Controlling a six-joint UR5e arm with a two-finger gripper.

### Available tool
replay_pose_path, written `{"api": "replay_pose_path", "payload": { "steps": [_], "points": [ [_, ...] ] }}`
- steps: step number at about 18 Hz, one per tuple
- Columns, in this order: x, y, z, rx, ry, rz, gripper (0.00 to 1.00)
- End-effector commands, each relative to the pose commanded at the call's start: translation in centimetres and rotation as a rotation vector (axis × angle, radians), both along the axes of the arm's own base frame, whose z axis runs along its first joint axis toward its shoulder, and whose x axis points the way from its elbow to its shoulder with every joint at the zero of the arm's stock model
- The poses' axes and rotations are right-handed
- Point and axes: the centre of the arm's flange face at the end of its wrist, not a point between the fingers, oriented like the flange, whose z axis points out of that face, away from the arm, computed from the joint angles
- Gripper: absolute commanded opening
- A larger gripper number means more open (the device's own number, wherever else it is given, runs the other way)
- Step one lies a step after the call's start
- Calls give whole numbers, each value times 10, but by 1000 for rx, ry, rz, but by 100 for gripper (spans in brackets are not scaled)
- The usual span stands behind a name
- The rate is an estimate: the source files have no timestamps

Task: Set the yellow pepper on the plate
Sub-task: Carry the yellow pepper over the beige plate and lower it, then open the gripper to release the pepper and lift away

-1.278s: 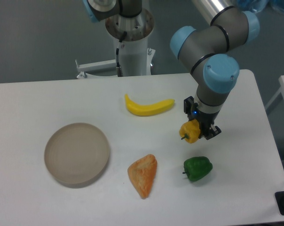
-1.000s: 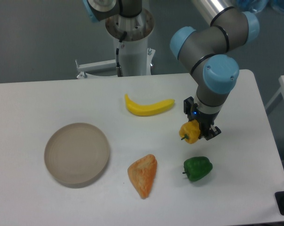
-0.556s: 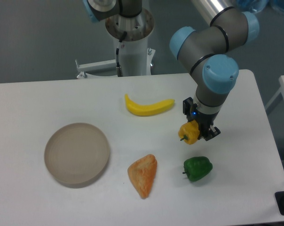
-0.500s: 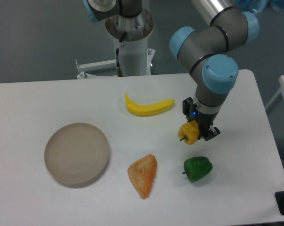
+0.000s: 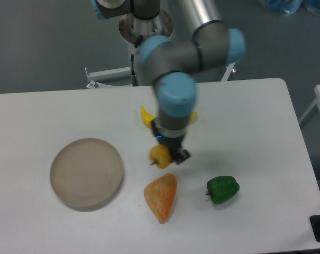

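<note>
My gripper (image 5: 165, 155) is shut on the yellow pepper (image 5: 160, 156), a small yellow-orange toy with a short dark stem pointing left. It holds the pepper above the table's middle, just above the orange wedge. The plate (image 5: 86, 172), round, shallow and beige-grey, lies on the table to the left of the gripper with nothing on it. The image of the arm is motion-blurred.
An orange wedge-shaped toy (image 5: 161, 197) lies just below the gripper. A green pepper (image 5: 222, 189) lies to the right. A yellow banana (image 5: 145, 117) is partly hidden behind the arm. The robot base (image 5: 146, 32) stands at the back.
The arm has swung to the left with the yellow pepper, from above the green pepper to above the orange wedge, closer to the plate. The other things have not moved.
</note>
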Motion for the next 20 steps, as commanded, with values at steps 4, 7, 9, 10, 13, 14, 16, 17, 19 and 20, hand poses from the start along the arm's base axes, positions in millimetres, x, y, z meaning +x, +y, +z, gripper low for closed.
{"api": "replay_pose_path", "payload": {
  "steps": [4,7,9,10,13,14,16,17,19,20],
  "points": [
    [67,22,-12,35,14,72,0],
    [98,40,-31,78,27,100,0],
    [109,48,-45,74,23,130,0],
    [119,50,-56,60,20,136,0],
    [140,51,-80,22,15,113,0],
    [141,52,-84,16,11,110,4],
    [143,53,-87,14,10,97,38],
    [145,53,-90,10,10,96,52],
    [146,54,-92,10,12,101,100],
    [146,54,-91,11,12,101,100]
  ]
}}
